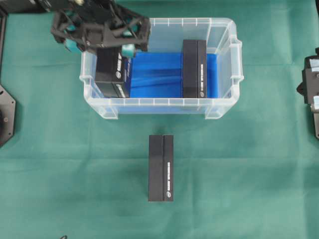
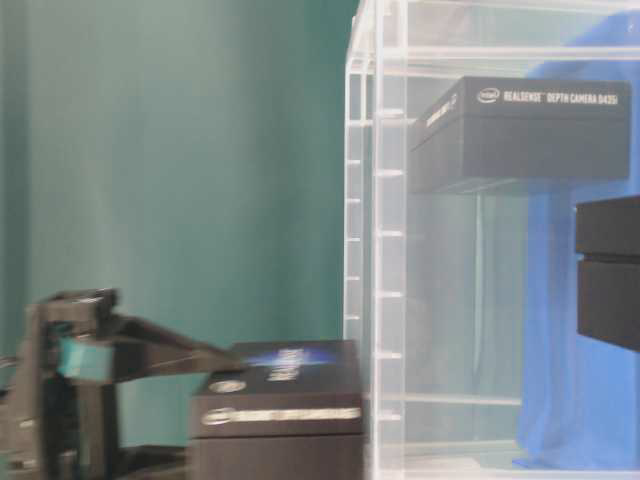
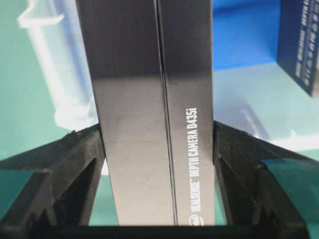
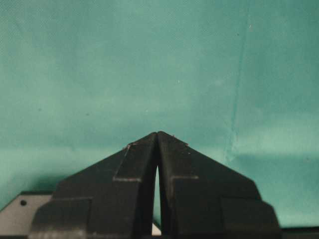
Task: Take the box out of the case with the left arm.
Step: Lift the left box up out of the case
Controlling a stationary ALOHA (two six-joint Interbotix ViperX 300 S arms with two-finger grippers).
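Note:
The clear case (image 1: 164, 105) with a blue lining (image 1: 154, 74) sits at the back of the green cloth. My left gripper (image 1: 100, 48) hangs over the case's left end, shut on a black box (image 1: 112, 67). In the left wrist view the box (image 3: 149, 74) runs lengthwise between the black fingers (image 3: 79, 159), which press both of its wide sides. Its far end is inside the case's left wall (image 3: 37, 22). I cannot tell whether it touches the bottom. My right gripper (image 4: 157, 134) is shut and empty over bare cloth.
A second black box (image 1: 194, 69) stands in the right half of the case and shows at the wrist view's upper right corner (image 3: 299, 45). A third box (image 1: 160, 168) lies on the cloth in front of the case. The right arm (image 1: 311, 94) rests at the right edge.

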